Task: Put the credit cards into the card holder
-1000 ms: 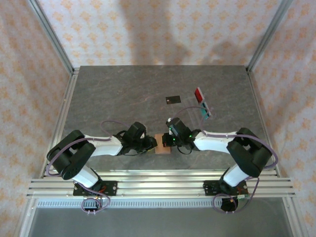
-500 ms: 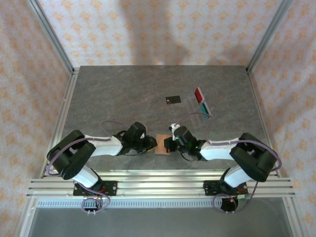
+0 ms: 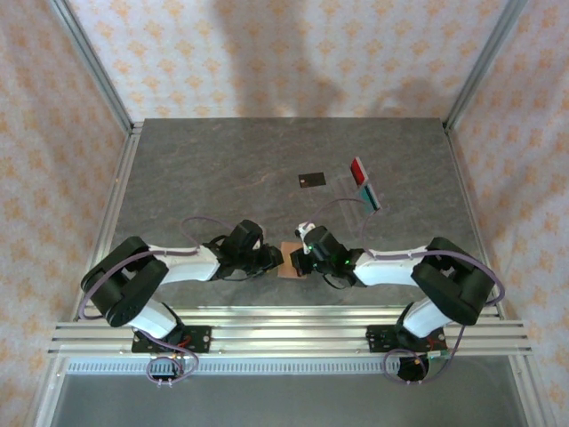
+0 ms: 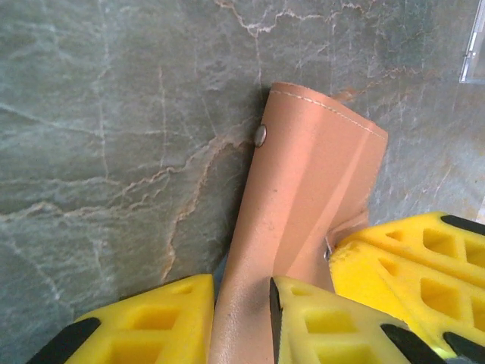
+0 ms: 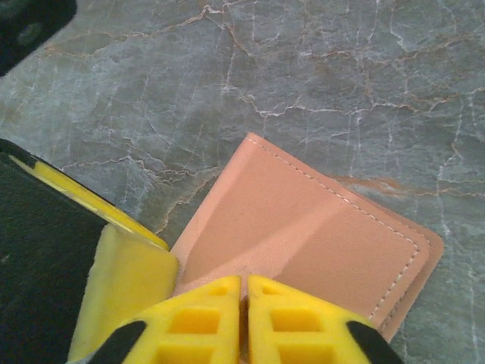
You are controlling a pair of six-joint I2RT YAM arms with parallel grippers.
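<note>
Showing tan card holder [image 4: 303, 197], white stitching [image 4: 326, 106], one rivet [image 4: 260, 136]

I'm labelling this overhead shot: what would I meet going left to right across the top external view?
Left end effector → tan leather card holder → black rectangular plastic card → red plastic card → teal plastic card

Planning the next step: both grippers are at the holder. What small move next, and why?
Probably lift the right gripper off the holder toward the black card: the left gripper clamps the holder, and no card is held.
</note>
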